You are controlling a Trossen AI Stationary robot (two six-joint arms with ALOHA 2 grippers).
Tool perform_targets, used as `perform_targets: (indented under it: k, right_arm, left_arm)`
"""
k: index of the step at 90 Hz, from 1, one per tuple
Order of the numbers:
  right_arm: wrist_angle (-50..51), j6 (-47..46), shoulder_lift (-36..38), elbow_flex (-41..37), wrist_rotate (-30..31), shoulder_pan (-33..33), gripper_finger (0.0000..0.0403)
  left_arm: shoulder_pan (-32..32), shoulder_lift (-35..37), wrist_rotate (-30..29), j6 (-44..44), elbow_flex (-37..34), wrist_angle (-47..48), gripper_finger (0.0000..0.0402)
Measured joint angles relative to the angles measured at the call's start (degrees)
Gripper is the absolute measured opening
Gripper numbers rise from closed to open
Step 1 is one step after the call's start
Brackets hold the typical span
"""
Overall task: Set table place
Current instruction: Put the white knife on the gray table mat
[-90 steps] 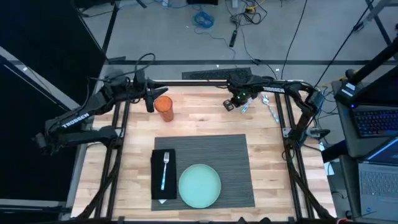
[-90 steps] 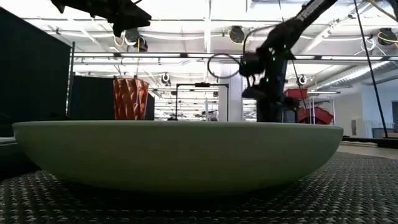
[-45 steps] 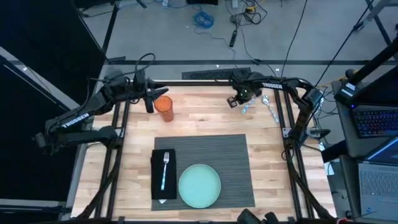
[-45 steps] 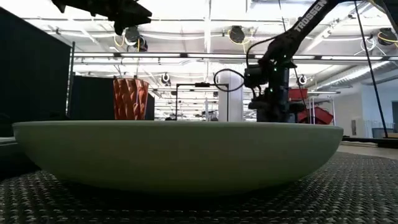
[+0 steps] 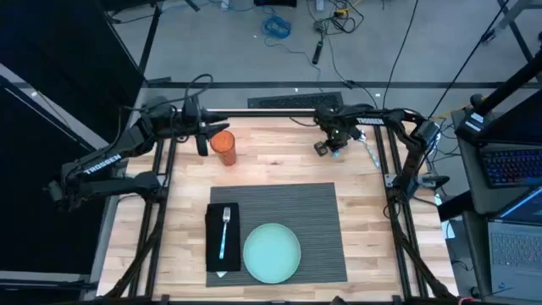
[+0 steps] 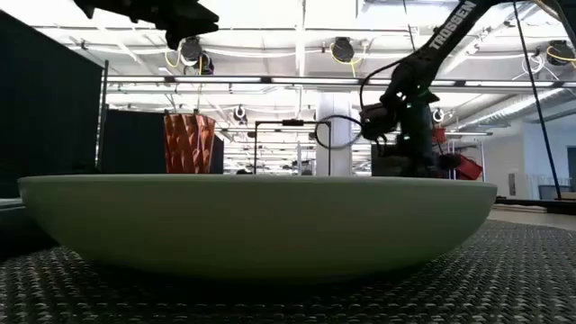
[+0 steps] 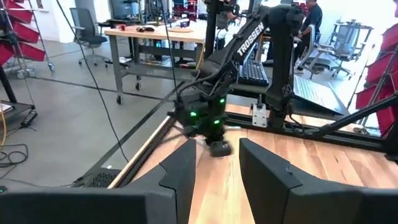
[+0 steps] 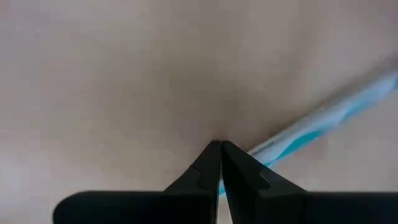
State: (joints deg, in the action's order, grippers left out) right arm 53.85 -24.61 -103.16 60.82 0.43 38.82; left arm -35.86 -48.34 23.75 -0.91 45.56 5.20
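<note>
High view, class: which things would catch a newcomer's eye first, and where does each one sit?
The dark grey ribbed rectangular placemat lies at the near middle of the light wooden table, bearing a pale teal round plate and, beside it, a fork on a black folded napkin. An orange ribbed cup stands at the far left by the left gripper. The right gripper reaches down at the far right, fingers shut, beside a teal-handled utensil.

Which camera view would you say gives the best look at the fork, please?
The high view: the fork shows whole there, lying along the black napkin on the placemat, beside the plate. In the low view the plate fills the foreground and hides it. Neither wrist view shows it.
</note>
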Motion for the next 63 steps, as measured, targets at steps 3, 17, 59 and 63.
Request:
perform_targets:
  k: [3, 17, 59, 63]
  right_arm:
    - [0.8, -0.1, 0.3, 0.0, -0.3, -0.5, 0.0]
    - [-5.3, -0.4, 3.5, 0.4, 1.2, -2.4, 0.0]
    - [0.8, -1.7, 8.8, 1.1, 11.3, 4.0, 0.0072]
    - [1.4, -1.4, 8.8, 1.1, 11.3, 3.9, 0.0092]
  left_arm:
    - [0.0, 0.0, 0.0, 0.0, 0.0, 0.6, 0.0105]
    - [0.0, 0.0, 0.0, -1.4, 0.0, 0.5, 0.0105]
    - [0.0, -0.2, 0.0, -1.0, 0.0, 2.0, 0.0105]
    - [0.0, -0.2, 0.0, -1.0, 0.0, 2.0, 0.0105]
